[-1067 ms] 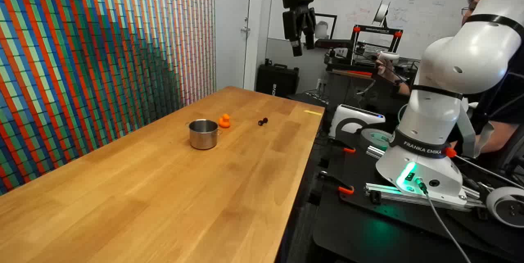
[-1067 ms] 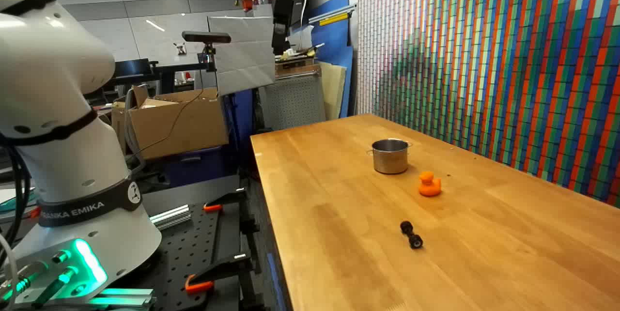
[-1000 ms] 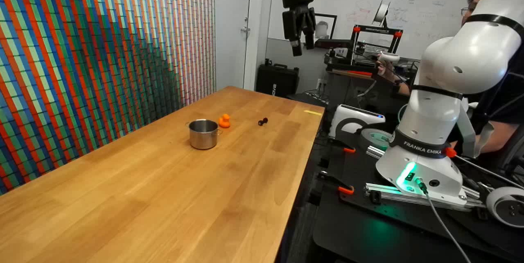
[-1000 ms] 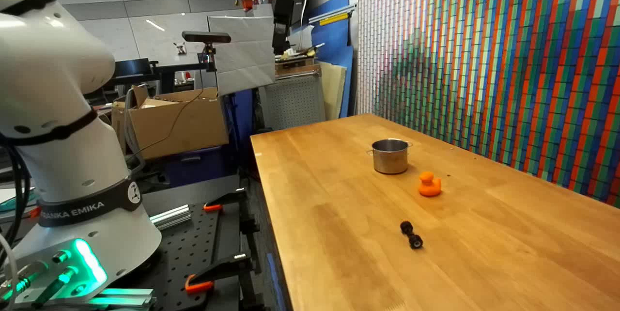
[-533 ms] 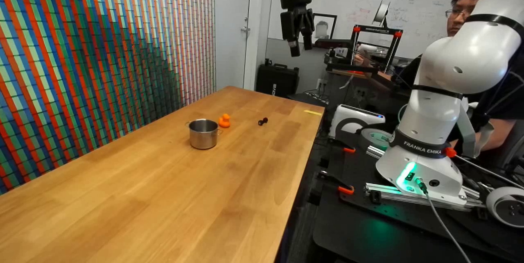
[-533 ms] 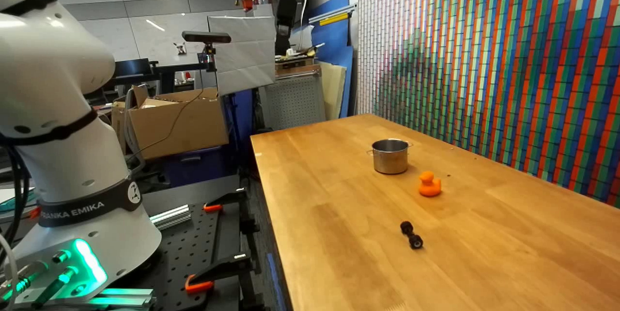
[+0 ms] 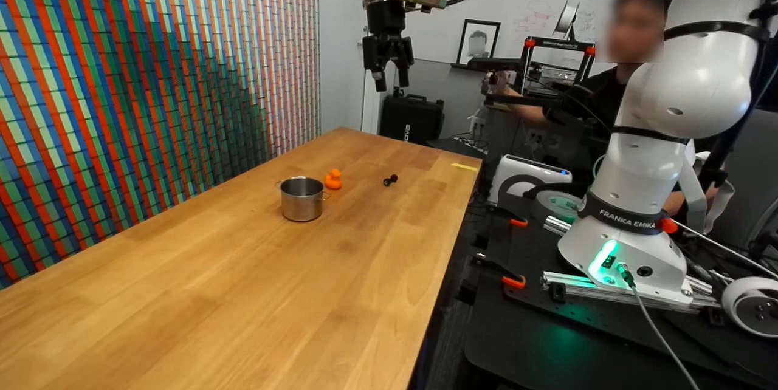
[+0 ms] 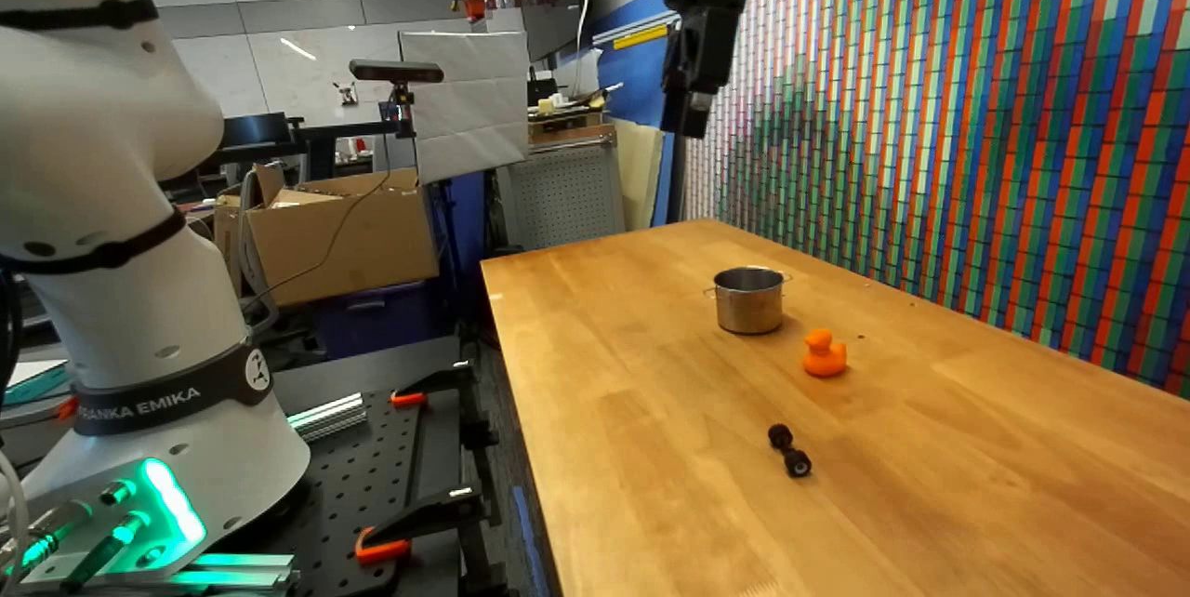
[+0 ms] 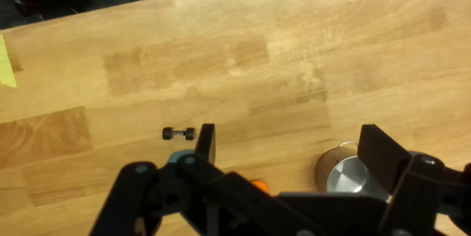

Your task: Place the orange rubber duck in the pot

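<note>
The orange rubber duck (image 7: 333,180) stands on the table close to the pot (image 7: 302,203). Both also show in an exterior view, the duck (image 8: 825,356) nearer the camera than the pot (image 8: 749,307). The pot is low, silvery and upright, with thin wire handles. My gripper (image 7: 392,87) is high above the table, pointing down, fingers apart with nothing between them; it also shows in an exterior view (image 8: 685,118). In the wrist view my open gripper (image 9: 287,131) partly covers the pot (image 9: 325,170), whose visible inside is bare. Only a bit of the duck (image 9: 259,185) shows there.
A small black dumbbell-shaped object (image 7: 390,180) lies on the wooden table (image 7: 255,293) near the duck, and also shows in the wrist view (image 9: 178,133). A multicoloured wall (image 7: 182,74) runs along the table's far side. Yellow tape (image 7: 464,167) marks one table end.
My gripper has moved out over the table toward the multicoloured wall, leftward in an exterior view, and has turned so both fingers show apart. Duck, pot and black object have not moved.
</note>
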`<state>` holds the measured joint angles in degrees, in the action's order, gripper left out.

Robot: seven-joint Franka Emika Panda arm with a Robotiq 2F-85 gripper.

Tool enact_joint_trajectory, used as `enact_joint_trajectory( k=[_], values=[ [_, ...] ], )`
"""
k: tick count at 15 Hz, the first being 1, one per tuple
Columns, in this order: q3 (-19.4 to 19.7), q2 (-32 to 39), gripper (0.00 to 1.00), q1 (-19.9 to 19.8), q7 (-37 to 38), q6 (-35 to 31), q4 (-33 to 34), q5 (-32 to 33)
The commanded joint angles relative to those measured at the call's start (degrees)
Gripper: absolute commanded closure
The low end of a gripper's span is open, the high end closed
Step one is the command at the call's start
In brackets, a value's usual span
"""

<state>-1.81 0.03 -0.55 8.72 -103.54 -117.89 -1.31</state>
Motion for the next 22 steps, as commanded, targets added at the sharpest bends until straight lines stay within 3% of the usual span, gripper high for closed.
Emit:
enact_joint_trajectory(
  k=[1, 9, 14, 22],
  values=[
    [1.19, 14.04, 0.0, -0.1, -4.52, -0.37, 13.46, -0.85],
    [1.1, 35.74, 0.0, 1.73, -6.92, -8.4, 28.63, 2.05],
    [1.69, 40.67, 0.0, 2.82, -5.53, -13.27, 28.44, 3.97],
    [2.57, 42.05, 0.0, 4.28, -3.65, -23.21, 22.98, 6.52]
  ],
)
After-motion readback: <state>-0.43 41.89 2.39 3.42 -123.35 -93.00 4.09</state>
